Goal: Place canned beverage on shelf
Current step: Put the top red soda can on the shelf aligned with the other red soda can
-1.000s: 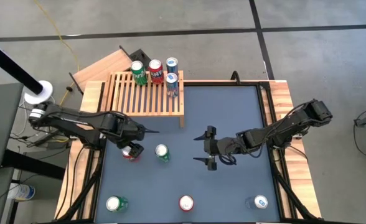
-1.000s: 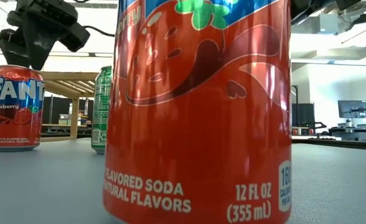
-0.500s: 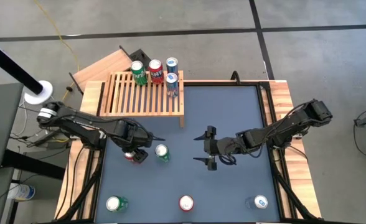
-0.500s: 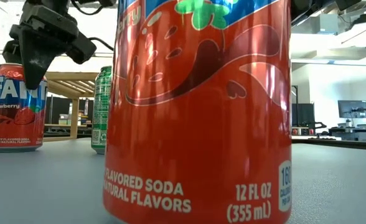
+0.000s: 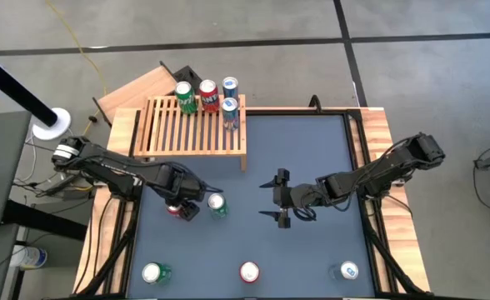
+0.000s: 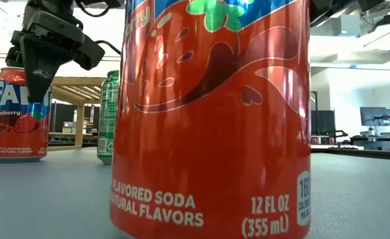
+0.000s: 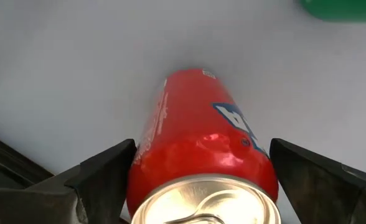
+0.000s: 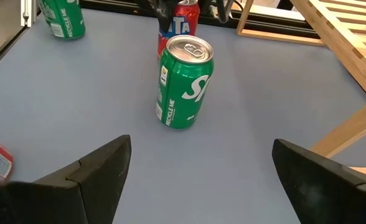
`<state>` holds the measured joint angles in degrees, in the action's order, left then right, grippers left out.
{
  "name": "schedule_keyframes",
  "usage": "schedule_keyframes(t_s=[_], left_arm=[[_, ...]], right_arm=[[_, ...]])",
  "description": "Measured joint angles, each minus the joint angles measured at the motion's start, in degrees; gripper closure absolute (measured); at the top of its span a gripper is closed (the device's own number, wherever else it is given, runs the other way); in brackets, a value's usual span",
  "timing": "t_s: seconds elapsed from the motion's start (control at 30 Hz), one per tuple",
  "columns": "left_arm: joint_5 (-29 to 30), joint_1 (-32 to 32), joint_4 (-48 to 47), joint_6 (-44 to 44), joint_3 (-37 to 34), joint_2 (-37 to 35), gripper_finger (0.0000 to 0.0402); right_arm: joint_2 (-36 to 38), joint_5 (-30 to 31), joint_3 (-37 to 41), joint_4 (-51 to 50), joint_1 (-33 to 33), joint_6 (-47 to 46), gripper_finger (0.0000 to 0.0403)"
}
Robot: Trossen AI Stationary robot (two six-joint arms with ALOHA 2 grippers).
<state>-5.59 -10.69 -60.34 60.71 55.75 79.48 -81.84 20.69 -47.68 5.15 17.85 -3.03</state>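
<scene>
A red Fanta can [image 7: 201, 143] stands upright on the blue table top, left of centre [image 5: 173, 209]. My left gripper [image 5: 179, 202] points down over it, open, one finger on each side of the can's upper part [image 6: 16, 126], without plainly touching it. A green Sprite can [image 5: 217, 204] stands just right of it. My right gripper [image 5: 280, 200] hangs open at mid-table, facing the green can [image 8: 184, 81]. The slatted wooden shelf [image 5: 178, 133] stands at the far left and carries several cans along its far edge.
Three cans stand along the near edge: green [image 5: 155, 272], red [image 5: 249, 272], which fills the low view [image 6: 211, 119], and a pale one [image 5: 347, 271]. A plain wooden board [image 5: 137, 87] leans behind the shelf. Wooden rails border the table's left and right sides.
My left gripper has moved a little further down over the red can, so that its open fingers now straddle the can's top. The can has kept its place. The right arm has kept still.
</scene>
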Motion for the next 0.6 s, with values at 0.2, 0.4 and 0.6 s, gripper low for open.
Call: schedule_keyframes(t_s=[0.2, 0.4, 0.6], left_arm=[[0.49, -1.06, -0.09, 0.33, -0.01, 0.00, 0.0089], [0.51, -1.45, -0.13, 0.57, -0.01, 0.00, 0.0113], [-0.29, -1.43, -0.28, -1.91, 0.02, 0.00, 0.0109]], right_arm=[[0.00, 0.02, 0.00, 0.02, 0.00, -0.42, 0.0023], [0.00, 0.02, 0.00, 0.02, 0.00, -0.53, 0.0023], [0.00, 0.04, 0.00, 0.02, 0.00, -1.53, 0.0023]])
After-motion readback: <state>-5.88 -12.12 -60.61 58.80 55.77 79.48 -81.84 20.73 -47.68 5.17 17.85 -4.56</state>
